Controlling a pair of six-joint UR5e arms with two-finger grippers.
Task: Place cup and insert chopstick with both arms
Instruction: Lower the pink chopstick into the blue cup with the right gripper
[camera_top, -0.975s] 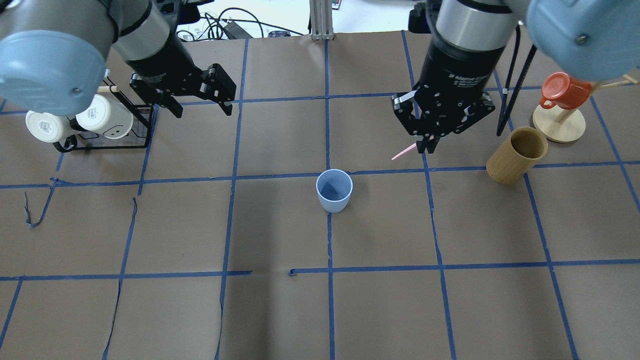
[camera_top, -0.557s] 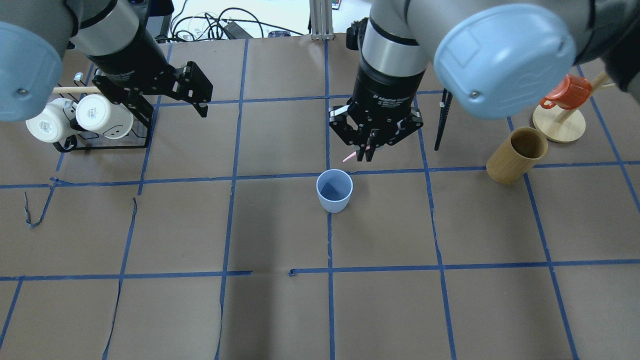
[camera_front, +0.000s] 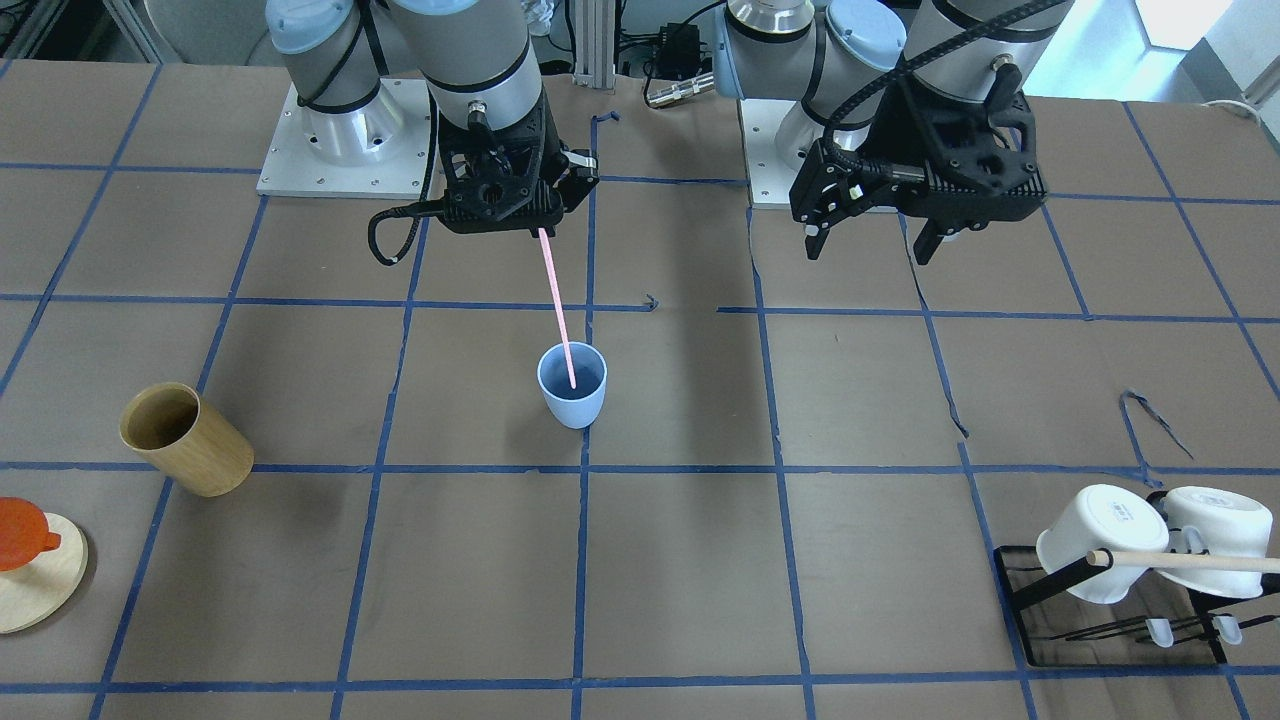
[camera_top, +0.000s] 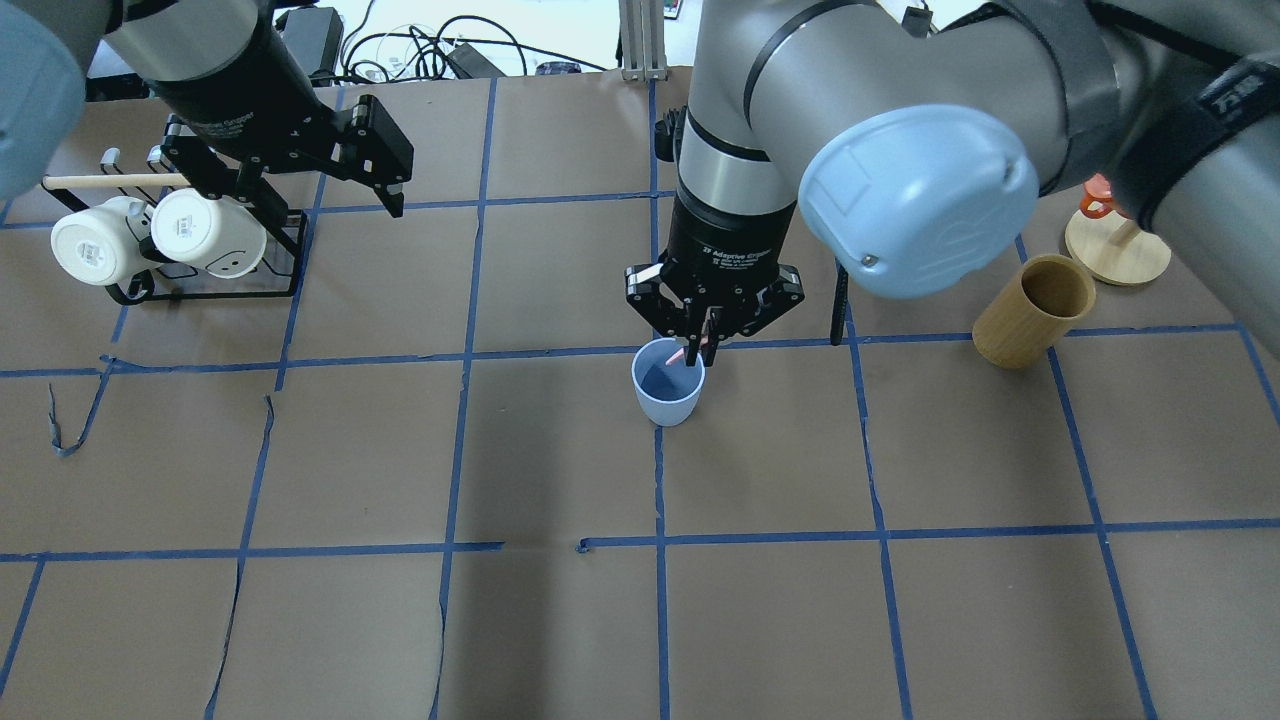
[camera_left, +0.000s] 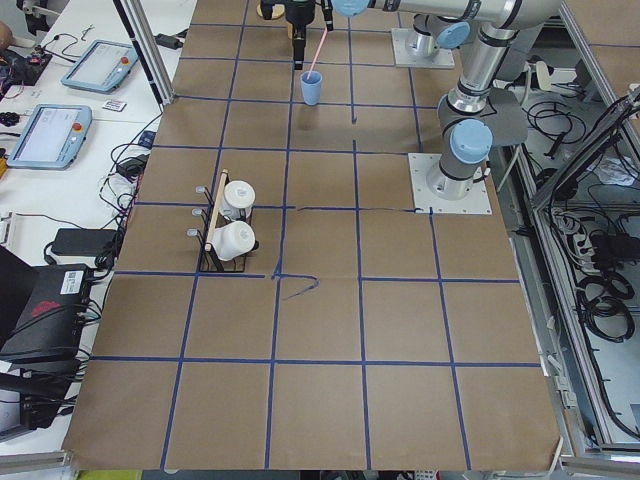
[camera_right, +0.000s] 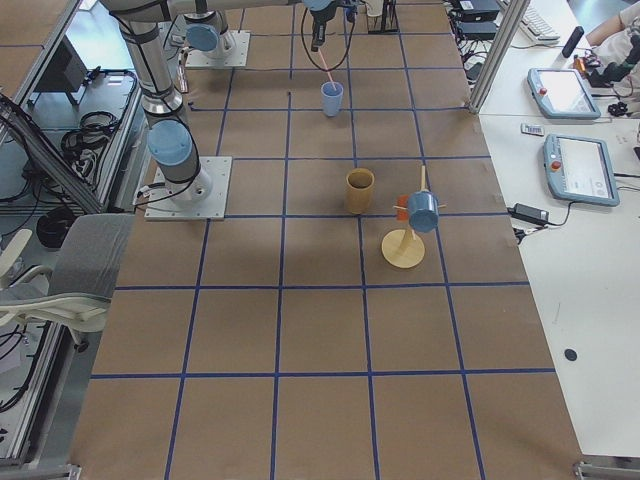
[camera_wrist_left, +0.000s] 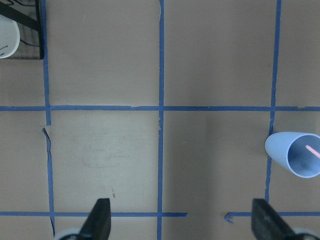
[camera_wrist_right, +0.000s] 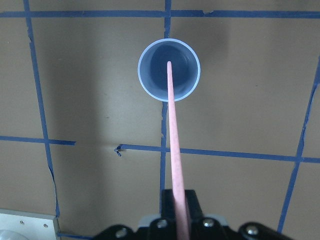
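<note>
the pale blue plastic cup (camera_front: 572, 385) stands upright and alone near the middle of the brown paper-covered counter (camera_front: 700, 580), beside a crossing of the blue tape lines, so we judge the placing half of the job done. the right arm (camera_top: 740, 170) hangs above it, its jaws pinching the upper end of the thin pink chopstick (camera_front: 556, 300), which slopes down toward the cup. from the right wrist camera the lower tip sits inside the circle of the rim. in the front view it also falls within the mouth, though we cannot tell how deep it reaches or whether it touches the bottom. the left arm (camera_top: 230, 80) is well apart, over by the black wire rack (camera_top: 220, 295) of white mugs (camera_top: 205, 232), its jaws spread wide and holding nothing. what remains, in our reading, is the last of the insertion: lowering the chopstick until it rests in the cup, then letting go so it leans on the rim. a tilted stick could nudge the light cup.
</note>
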